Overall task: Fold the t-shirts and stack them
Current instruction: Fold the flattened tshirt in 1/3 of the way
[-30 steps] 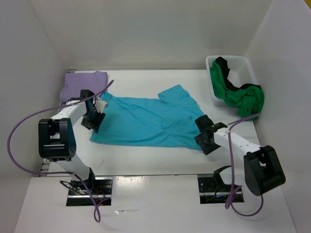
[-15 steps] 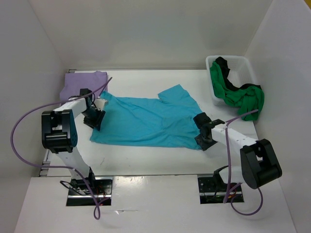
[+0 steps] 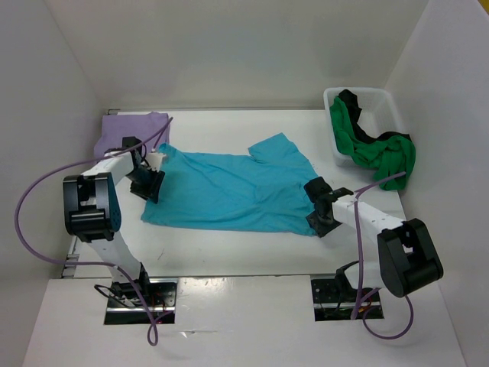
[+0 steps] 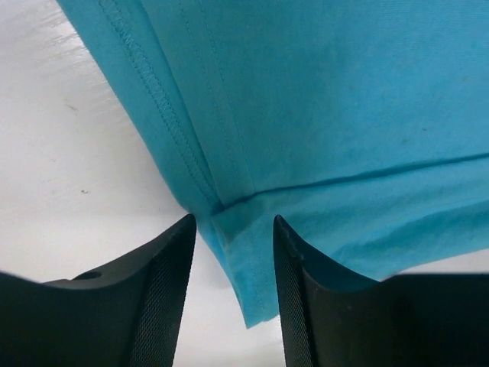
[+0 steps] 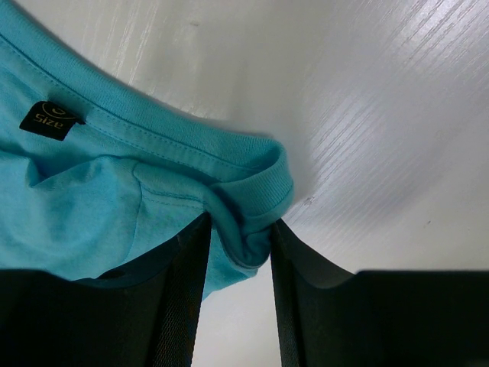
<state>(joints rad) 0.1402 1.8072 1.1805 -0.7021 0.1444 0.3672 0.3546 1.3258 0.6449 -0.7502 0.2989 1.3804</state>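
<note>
Turquoise shirt [image 3: 233, 191] lies flat mid-surface [image 3: 229, 248], L gripper [image 4: 234, 220] apart astride its edge, R gripper [image 5: 238, 222] closing on its bunched collar; lavender shirt [image 3: 131, 128] folded far-left, green shirt [image 3: 382, 153] & black shirt [image 3: 350, 99] in bin [image 3: 382, 96] far-right.

Left gripper [image 3: 147, 186] sits centre left, and we note its jaws apart. Right gripper [image 3: 318, 219], right of centre, is closing on the turquoise t-shirt [image 3: 229, 187].

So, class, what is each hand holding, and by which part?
Right hand is still closing on the turquoise t-shirt's collar. Left hand straddles the hem corner; a grip there cannot be told.
</note>
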